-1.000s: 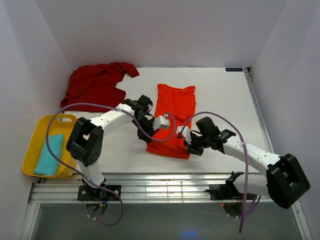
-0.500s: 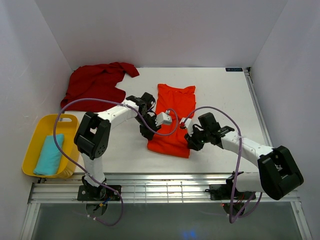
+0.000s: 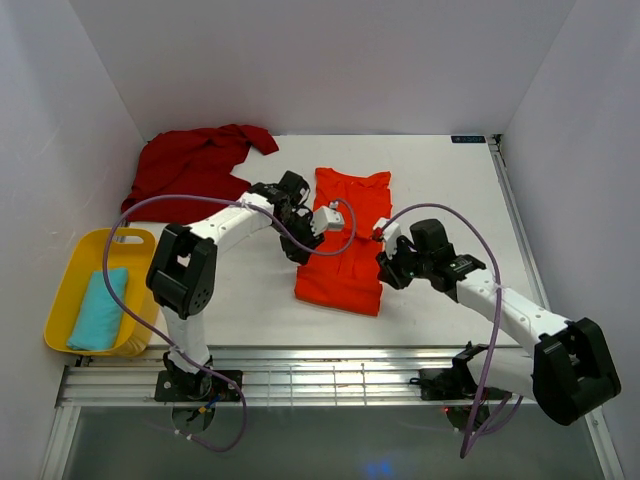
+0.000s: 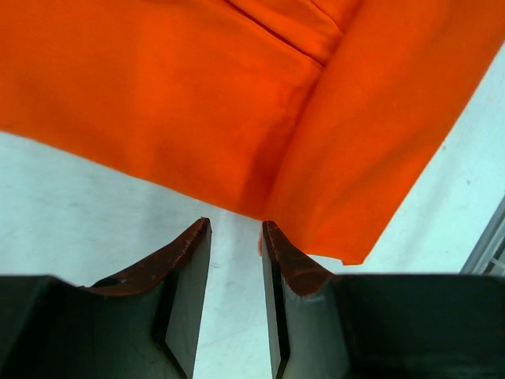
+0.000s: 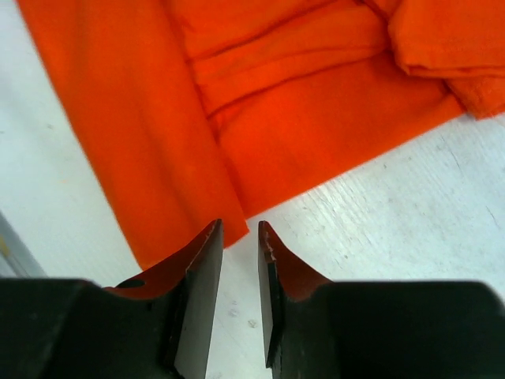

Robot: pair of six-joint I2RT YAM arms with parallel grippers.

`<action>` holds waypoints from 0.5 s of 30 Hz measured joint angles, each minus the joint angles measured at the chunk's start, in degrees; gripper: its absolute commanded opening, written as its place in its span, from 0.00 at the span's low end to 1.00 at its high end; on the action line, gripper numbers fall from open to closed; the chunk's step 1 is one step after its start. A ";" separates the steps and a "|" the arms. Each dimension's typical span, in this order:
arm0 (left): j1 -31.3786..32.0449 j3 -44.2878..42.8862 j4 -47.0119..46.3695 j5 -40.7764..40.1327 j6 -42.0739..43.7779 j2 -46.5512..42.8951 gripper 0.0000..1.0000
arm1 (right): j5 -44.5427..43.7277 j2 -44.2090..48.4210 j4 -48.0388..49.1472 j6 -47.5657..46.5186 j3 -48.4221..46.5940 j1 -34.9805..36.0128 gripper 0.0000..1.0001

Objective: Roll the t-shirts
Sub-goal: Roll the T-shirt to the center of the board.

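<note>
The bright orange t-shirt (image 3: 345,235) lies flat on the white table, folded into a long narrow strip with its collar at the far end. The dark red t-shirt (image 3: 195,170) lies crumpled at the back left. My left gripper (image 3: 303,247) is low at the strip's left edge. In the left wrist view, the left gripper (image 4: 235,229) has its jaws a little apart and empty, just short of the orange cloth (image 4: 197,95). My right gripper (image 3: 390,268) is at the strip's right edge. In the right wrist view, it (image 5: 240,229) is narrowly open and empty, with its tips at the cloth's edge (image 5: 276,118).
A yellow plastic tray (image 3: 75,265) holding a folded teal cloth (image 3: 100,305) sits at the near left. White walls close in the left, back and right. A metal rail runs along the table's near edge.
Both grippers have moved away from the shirt's near hem, farther up along its left and right edges. The orange strip has barely shifted.
</note>
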State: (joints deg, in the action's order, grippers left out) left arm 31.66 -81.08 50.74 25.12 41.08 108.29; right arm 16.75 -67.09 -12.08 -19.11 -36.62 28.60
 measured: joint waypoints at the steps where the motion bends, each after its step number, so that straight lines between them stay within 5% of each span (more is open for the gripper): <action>1: -0.28 -0.94 -0.37 -0.07 -0.59 -0.15 0.42 | 1.18 0.81 0.28 0.61 0.07 -0.04 0.28; 15: 2.84 12.90 -4.52 -0.79 -5.51 -10.40 0.37 | 12.61 -0.13 8.33 12.72 8.07 -0.07 0.16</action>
State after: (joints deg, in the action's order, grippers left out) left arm 34.50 -68.18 46.22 24.34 35.57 97.89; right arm 29.36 -67.22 -3.75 -6.39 -28.56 28.53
